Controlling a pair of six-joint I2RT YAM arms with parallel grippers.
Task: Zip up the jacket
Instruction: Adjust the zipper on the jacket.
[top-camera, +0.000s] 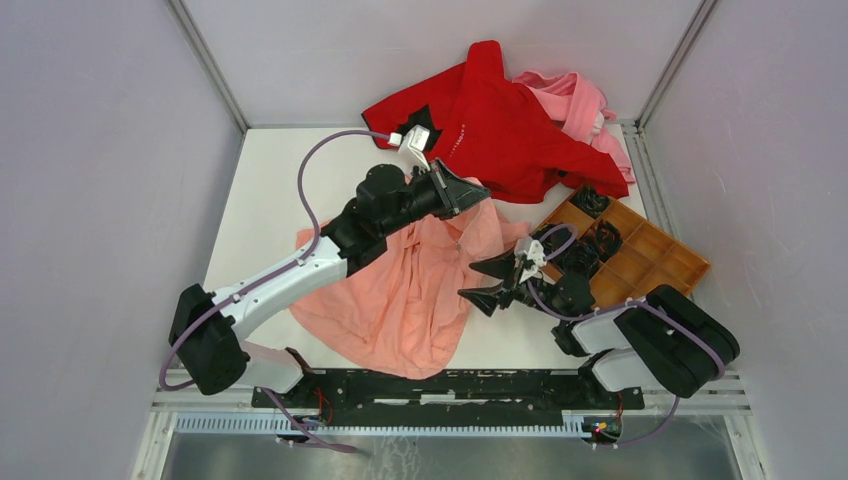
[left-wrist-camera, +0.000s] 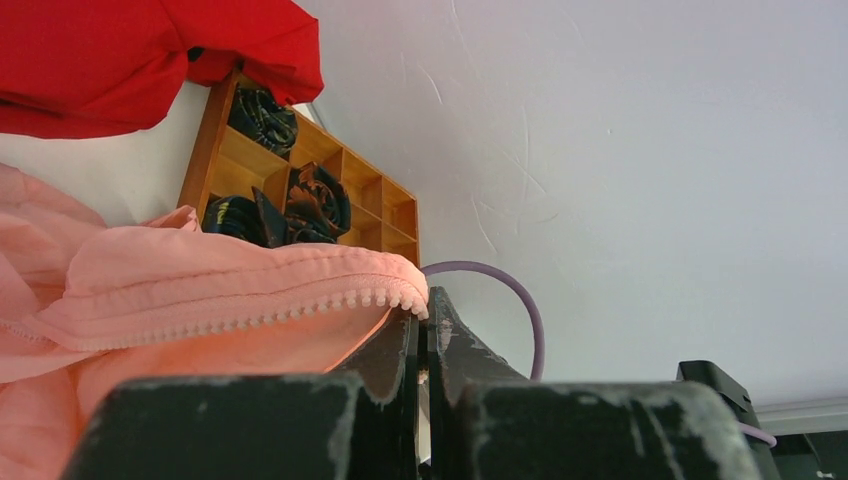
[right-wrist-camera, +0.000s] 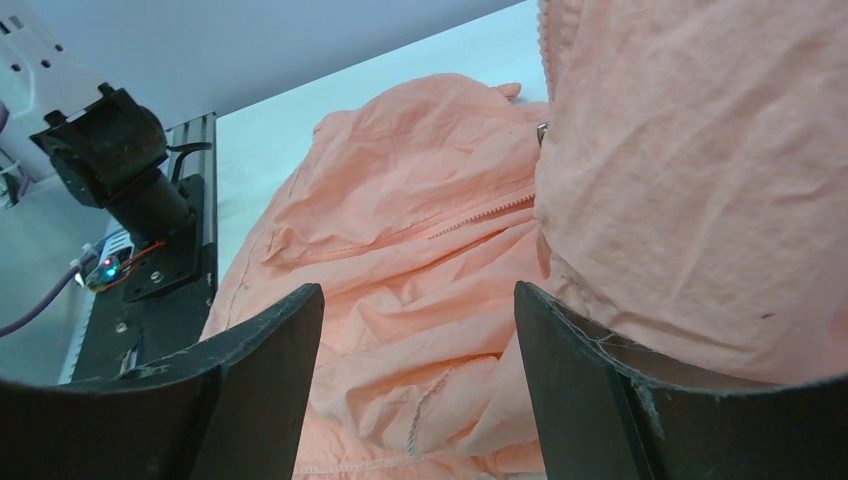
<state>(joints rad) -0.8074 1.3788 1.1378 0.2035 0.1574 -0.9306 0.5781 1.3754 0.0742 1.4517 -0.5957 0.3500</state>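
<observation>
The salmon-pink jacket lies crumpled on the near middle of the counter. Its far right edge is drawn up off the surface. The left pincer is closed tight on that raised edge. In the left wrist view its two fingers meet right at the end of a row of zipper teeth, with the fabric pinched between the tips. The right pincer stands wide open at the jacket's right border, holding nothing. In its own view both fingers frame the rumpled cloth, and a hanging fold fills the right side. Whether that fold touches the finger cannot be told.

Beyond the jacket, at the far edge, a red garment sprawls partly up the back wall, with a paler pink garment tucked behind it on the right. A wooden tray of compartments sits at the right, several cells holding dark bundles. The counter is white, and pale grey-lilac walls close it in.

The jacket's upper-left part is partly hidden by the left arm.
</observation>
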